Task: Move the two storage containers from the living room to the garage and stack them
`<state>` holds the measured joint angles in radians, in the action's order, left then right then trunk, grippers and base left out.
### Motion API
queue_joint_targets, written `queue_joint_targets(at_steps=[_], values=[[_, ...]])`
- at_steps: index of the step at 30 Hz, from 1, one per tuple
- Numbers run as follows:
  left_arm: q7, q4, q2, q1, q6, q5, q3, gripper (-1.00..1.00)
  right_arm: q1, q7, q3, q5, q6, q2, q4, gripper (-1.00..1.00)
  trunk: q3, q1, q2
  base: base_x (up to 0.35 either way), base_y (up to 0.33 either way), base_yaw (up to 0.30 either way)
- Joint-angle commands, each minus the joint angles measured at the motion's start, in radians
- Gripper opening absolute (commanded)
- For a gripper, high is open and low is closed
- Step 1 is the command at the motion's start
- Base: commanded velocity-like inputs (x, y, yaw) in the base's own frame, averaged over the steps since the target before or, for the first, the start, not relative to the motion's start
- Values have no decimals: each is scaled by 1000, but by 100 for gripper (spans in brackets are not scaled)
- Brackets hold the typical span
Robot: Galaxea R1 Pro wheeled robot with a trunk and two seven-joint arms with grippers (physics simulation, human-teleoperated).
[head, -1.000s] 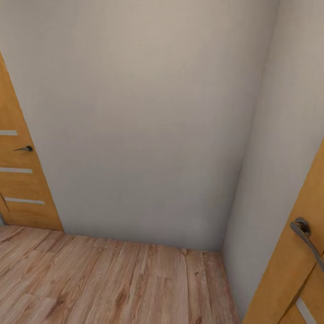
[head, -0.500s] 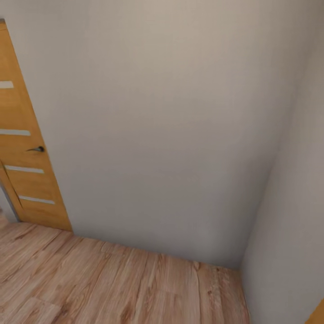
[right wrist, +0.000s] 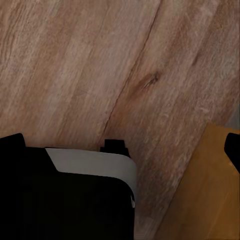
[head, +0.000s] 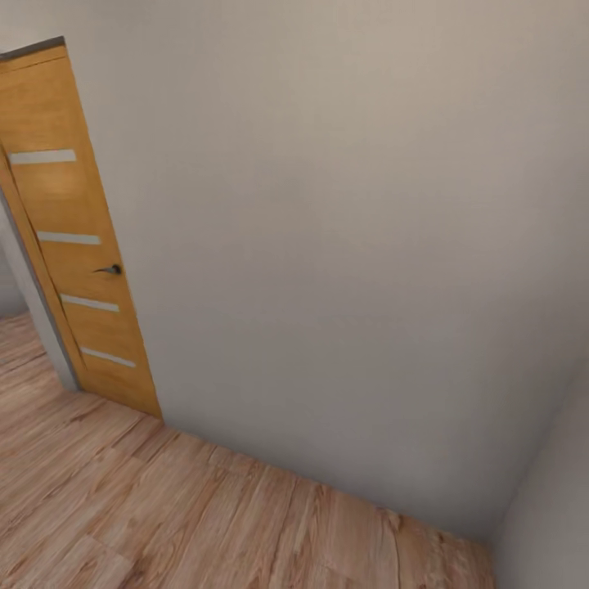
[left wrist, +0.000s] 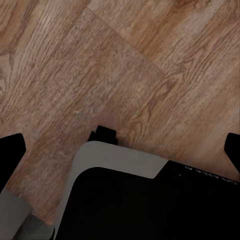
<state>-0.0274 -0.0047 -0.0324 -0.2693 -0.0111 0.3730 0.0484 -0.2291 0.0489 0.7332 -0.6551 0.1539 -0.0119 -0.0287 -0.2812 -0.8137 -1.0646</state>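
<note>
neither storage container is in sight, so where they are cannot be told. the robot faces a plain white wall (head: 343, 245) over a light wood plank floor (head: 164, 515), with a light-wood door (head: 78, 237) at the left. both claws hang spread wide and empty above the planks. moving and stacking appear still undone.

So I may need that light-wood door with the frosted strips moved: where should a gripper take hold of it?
Grip the small dark lever handle on the light-wood door, on the door's right edge. It sticks out level from the flat face, the one graspable feature. Come at it head-on from the room side, jaws above and below the lever. Whether it turns cannot be told.
</note>
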Motion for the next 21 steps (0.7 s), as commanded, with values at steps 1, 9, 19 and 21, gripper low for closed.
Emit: queue_joint_targets(at_steps=[1, 9, 19, 21], values=[[-2, 0, 0, -1, -1, 6, 5, 100, -1, 1, 8, -6, 5, -1, -3, 100, -1, -1, -1, 321, 0, 274], [-2, 0, 0, -1, -1, 6, 5, 100, -1, 4, 8, -6, 5, -2, -3, 100, -1, -1, -1, 321, 0, 274], [-3, 0, 0, -1, -1, 6, 5, 100, -1, 6, 6, -7, 5, -2, -3, 100, -1, -1, -1, 265, 0, 274], [-3, 1, 0, -1, -1, 6, 5, 100, -1, 6, 6, -7, 5, -2, -3, 100, -1, -1, -1, 17, 0, 274]])
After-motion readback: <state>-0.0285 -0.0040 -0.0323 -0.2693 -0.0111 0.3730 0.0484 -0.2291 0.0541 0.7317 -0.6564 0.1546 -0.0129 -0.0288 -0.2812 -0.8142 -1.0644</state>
